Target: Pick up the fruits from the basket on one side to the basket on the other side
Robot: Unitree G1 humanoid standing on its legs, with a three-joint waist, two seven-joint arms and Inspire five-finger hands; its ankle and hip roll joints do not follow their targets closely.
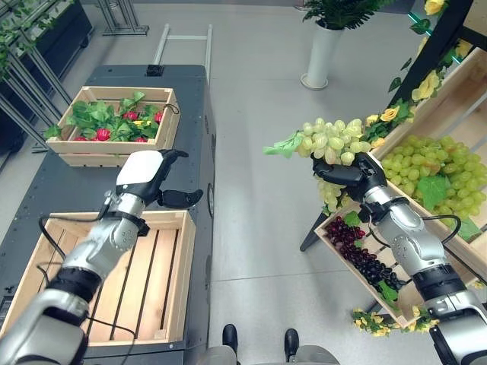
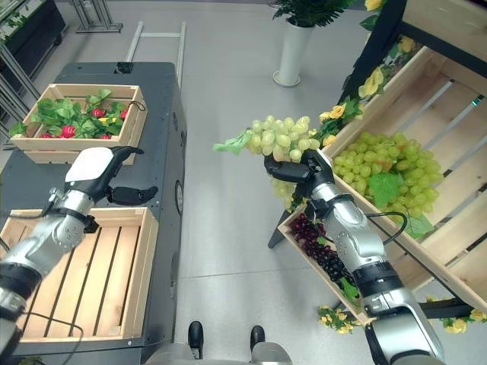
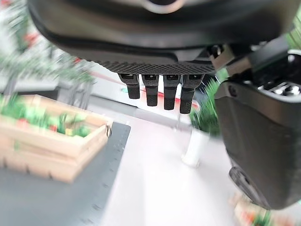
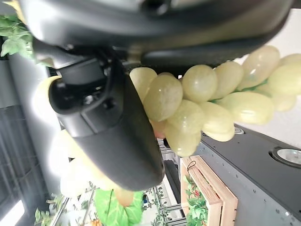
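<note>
My right hand (image 1: 348, 172) is shut on a bunch of green grapes (image 1: 329, 140), held in the air over the floor between the fruit shelf and the dark table. The same grapes (image 4: 207, 101) press against its palm in the right wrist view. More green grapes (image 1: 430, 166) lie in the slanted wooden shelf crate (image 1: 453, 99), and dark purple grapes (image 1: 358, 252) in the lower one. My left hand (image 1: 152, 176) hovers open above the far edge of an empty slatted wooden crate (image 1: 173, 277) on the table; its fingers (image 3: 160, 90) point forward.
A second wooden crate (image 1: 114, 156) with green leaves and red fruit sits further back on the dark table (image 1: 190, 106). A white vase (image 1: 319, 55) with a plant stands on the grey floor. Yellow flowers (image 1: 426, 84) decorate the shelf frame.
</note>
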